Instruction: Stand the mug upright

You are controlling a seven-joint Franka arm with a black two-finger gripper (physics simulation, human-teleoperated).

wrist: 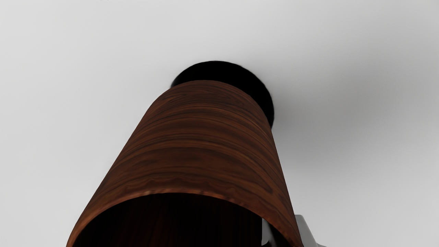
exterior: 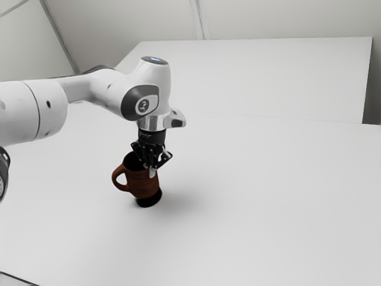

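The brown wood-grained mug (exterior: 140, 184) leans in the exterior view, its mouth toward the upper left, its handle on the exterior view's left and its black base at the lower right. At its rim is my gripper (exterior: 152, 170), pointing down. In the wrist view the mug (wrist: 205, 147) has its dark mouth nearest my hand and the black base farther off. There my gripper (wrist: 285, 233) is shut on the mug's wall, one finger inside the mouth and the other against the outside. Whether the base touches the table cannot be told.
The mug stands over a white tabletop (exterior: 268, 208), with a soft shadow beside its base. A pale raised panel (exterior: 256, 77) lies beyond, toward the back. Part of a dark object (exterior: 3, 173) shows at the exterior view's left edge.
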